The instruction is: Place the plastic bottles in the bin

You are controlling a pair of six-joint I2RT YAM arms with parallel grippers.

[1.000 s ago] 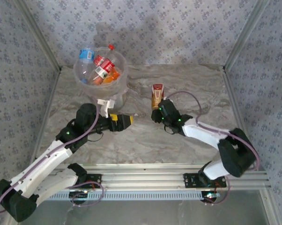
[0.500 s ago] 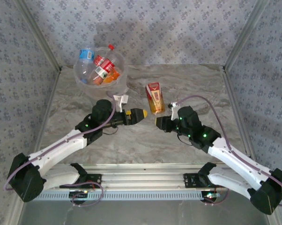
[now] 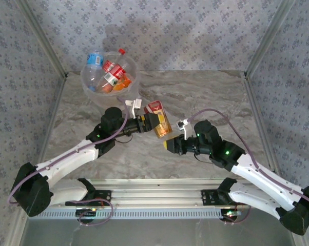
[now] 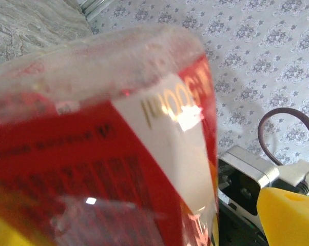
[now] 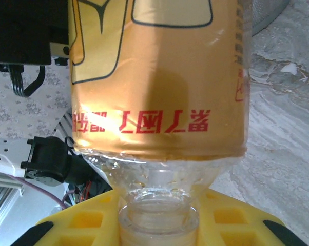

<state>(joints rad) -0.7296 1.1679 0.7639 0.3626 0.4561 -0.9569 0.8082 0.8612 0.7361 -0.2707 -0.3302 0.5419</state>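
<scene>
Here, near the middle of the grey marbled desk point(image 3: 216, 97), we see a clear plastic bottle with an orange and red label point(image 3: 159, 122) point(image 5: 154, 77) between the two arms. It is tilted, with its bare, capless neck pointing toward 5 o'clock and its other end toward 11 o'clock. The right gripper point(image 3: 169, 144) reaches in from 3 o'clock, closed tight on the neck of the bottle. In the right wrist view the neck sits squarely between the yellow pads point(image 5: 67, 233), with the orange label rising above them. The left gripper point(image 3: 148, 122) reaches in from 9 o'clock and meets the red-labelled end. Its jaws stand wide with the bottle's body between them, and the red label looms close in the left wrist view. They do not press on the bottle but merely bracket it, and the bottle is held clear of the desk. The round translucent pale-grey plastic bin with a clear liner point(image 3: 83, 81) stands at 10 o'clock on the desk, near the left gripper on its 11 o'clock side. Inside it lie several plastic bottles point(image 3: 112, 69) with red, blue and orange labels, and one red-capped bottle pokes above the far rim.
</scene>
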